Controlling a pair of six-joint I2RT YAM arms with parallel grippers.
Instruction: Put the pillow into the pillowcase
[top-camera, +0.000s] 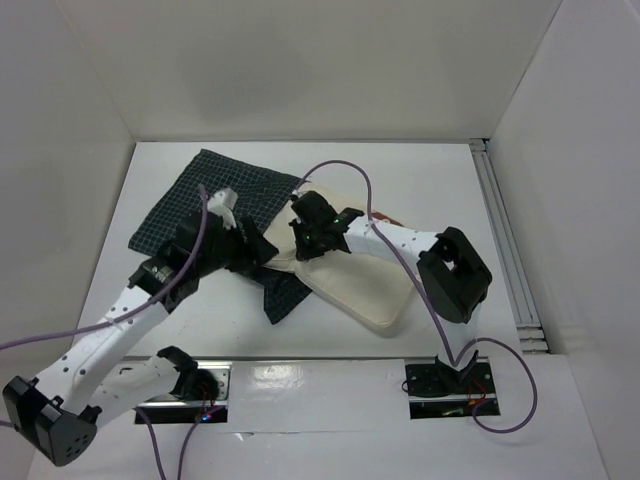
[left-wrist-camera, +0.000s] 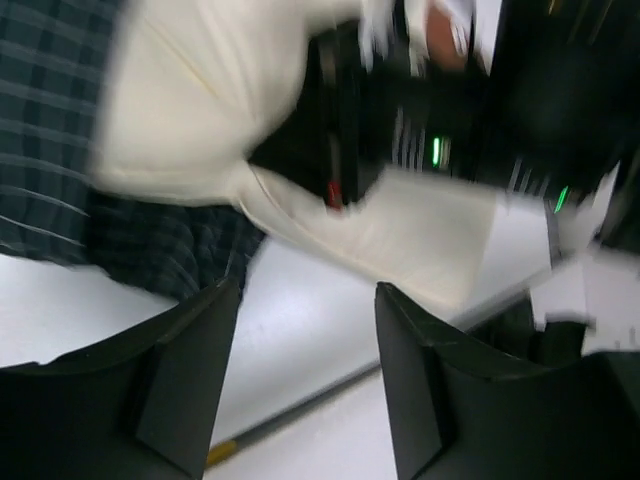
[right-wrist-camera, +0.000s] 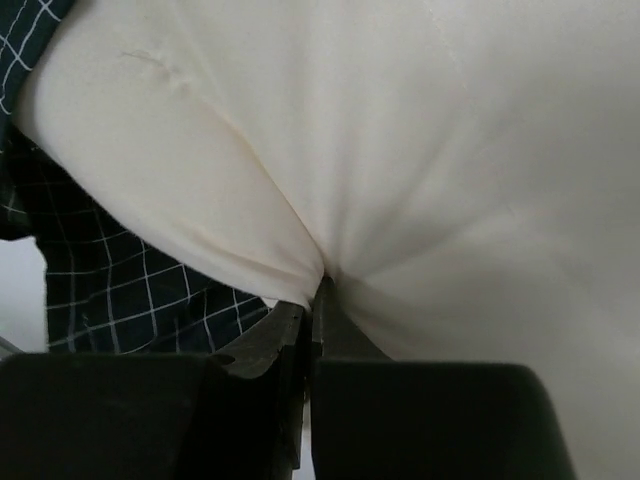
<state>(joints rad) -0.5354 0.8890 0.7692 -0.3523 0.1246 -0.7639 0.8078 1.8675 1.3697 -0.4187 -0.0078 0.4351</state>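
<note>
My overhead feed is bright and even: soft shadows on the white desk (top-camera: 420, 180), glare on the glossy front panel (top-camera: 300, 372) at six o'clock. The left wrist feed is smeared with motion blur; the pillow (left-wrist-camera: 200, 90) at eleven o'clock has no clean edge. On the right wrist feed the right end effector (right-wrist-camera: 312, 305) at six o'clock is a dark silhouette, the pillowcase (right-wrist-camera: 110, 290) grid at eight o'clock crisp.
</note>
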